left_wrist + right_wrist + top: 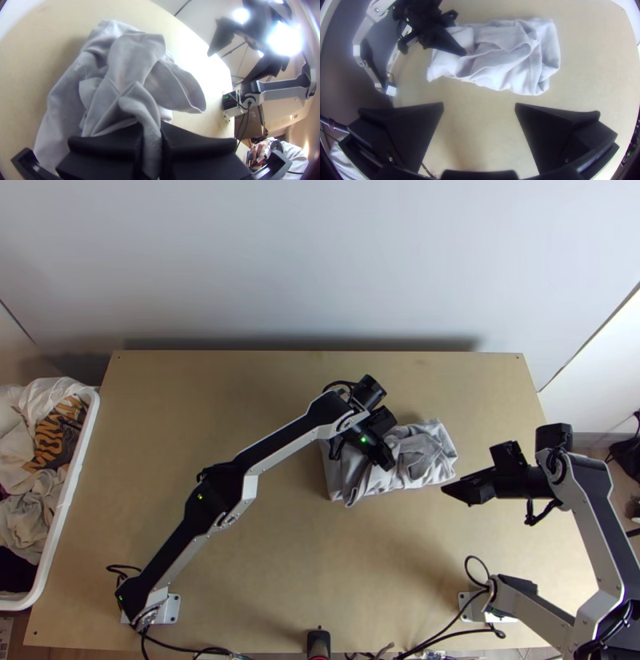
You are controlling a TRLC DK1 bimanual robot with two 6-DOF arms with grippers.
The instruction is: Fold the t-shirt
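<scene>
Pale wall point(320, 260) at back | light wood desk point(264, 564) | white bin point(70, 496) of clothes point(48, 444) at its left side | grey t-shirt point(424, 456) on desk in a small bumpy pack; looks part folded, tidying and flattening seem left | left end effector point(151, 133): closed, pinching some t-shirt | right end effector point(479, 104): wide open, holding nothing

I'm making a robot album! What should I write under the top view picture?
Left gripper down at a rumpled grey t-shirt on a wooden table, right gripper beside the shirt.

The grey t-shirt point(432, 456) lies bunched beneath the left gripper point(387, 461).
</scene>
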